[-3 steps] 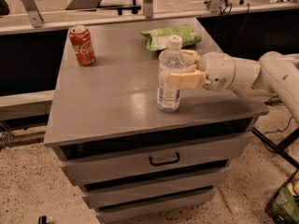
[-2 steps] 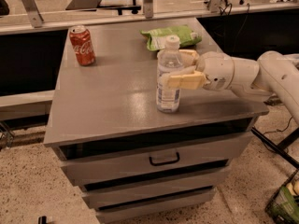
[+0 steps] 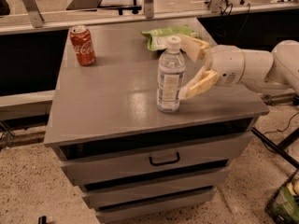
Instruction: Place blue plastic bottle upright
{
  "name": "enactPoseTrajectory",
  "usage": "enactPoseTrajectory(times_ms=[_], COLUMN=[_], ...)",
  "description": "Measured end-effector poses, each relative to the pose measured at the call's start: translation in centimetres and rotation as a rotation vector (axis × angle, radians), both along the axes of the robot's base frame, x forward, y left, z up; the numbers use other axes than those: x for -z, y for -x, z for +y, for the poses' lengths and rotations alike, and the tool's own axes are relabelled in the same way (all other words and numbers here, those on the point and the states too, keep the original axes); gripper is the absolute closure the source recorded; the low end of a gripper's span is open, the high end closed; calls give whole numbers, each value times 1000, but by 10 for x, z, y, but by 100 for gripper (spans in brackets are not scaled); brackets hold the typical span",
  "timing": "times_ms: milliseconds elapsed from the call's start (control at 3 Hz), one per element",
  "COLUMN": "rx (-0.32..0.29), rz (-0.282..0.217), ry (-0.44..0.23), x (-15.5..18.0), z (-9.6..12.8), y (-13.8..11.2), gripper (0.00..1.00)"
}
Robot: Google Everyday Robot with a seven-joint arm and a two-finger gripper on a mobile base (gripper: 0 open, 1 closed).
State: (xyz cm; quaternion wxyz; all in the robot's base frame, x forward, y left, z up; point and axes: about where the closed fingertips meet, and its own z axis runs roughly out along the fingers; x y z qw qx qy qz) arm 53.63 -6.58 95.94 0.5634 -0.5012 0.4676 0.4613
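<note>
The blue plastic bottle [image 3: 170,76], clear with a white cap and a pale blue-and-white label, stands upright on the grey cabinet top [image 3: 107,106], right of its middle. My gripper [image 3: 188,68] reaches in from the right, just beside the bottle. It is open: one tan finger [image 3: 195,45] points up behind the cap, and the other finger [image 3: 202,82] angles down toward the bottle's lower right side. The bottle stands on its own between and slightly left of the fingertips.
A red Coca-Cola can [image 3: 82,45] stands upright at the back left. A green snack bag [image 3: 163,35] lies at the back, behind the bottle. The cabinet has drawers below, with a black handle [image 3: 164,160]. The floor is speckled.
The gripper's fingers, partly open beside the bottle earlier, have spread wider apart. The bottle stays upright in the same spot.
</note>
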Motion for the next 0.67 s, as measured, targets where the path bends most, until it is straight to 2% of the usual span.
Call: enactPoseTrajectory(times_ms=[333, 667], rx=[107, 134], rz=[-6, -11], ry=[127, 161], x=[-9, -14], z=[-36, -43], y=[10, 13], gripper=[0, 0])
